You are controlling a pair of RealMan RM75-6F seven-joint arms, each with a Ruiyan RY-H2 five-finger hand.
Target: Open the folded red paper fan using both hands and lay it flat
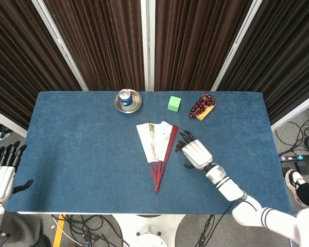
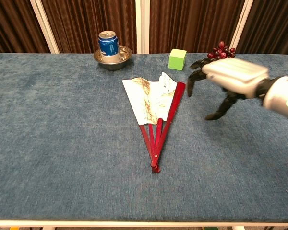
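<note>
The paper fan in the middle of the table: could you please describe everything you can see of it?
The paper fan lies flat on the blue table, only partly spread into a narrow wedge. Its red ribs meet at a pivot at the near end; the whitish leaf, marked with brown, widens toward the far end, its top edge uneven. The right hand hovers just beside its right red guard, fingers apart; contact cannot be made out.

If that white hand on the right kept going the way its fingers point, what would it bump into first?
Most likely the red outer stick of the paper fan: the right hand has its fingertips aimed at it, just short. Its height above the table is hard to judge.
</note>
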